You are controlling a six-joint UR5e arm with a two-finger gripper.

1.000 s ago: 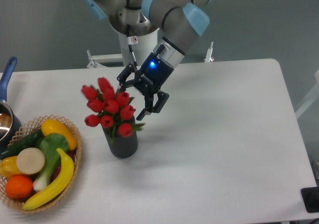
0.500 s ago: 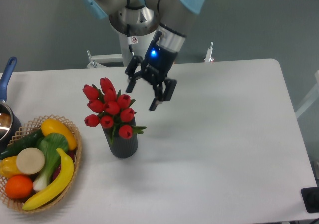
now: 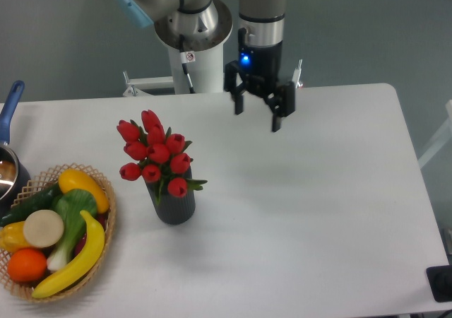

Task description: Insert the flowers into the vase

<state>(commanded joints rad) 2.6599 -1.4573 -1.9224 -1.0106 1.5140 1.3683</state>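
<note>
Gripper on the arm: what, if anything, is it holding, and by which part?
Nothing: the gripper is open and empty.

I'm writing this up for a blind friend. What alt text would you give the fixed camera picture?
A bunch of red tulips stands in a dark ribbed vase on a white table, while a robot arm's open gripper hangs in the air above the table's far side, holding nothing. At the left edge sit a wicker basket of colourful fruit and vegetables and part of a blue-handled pot.
</note>
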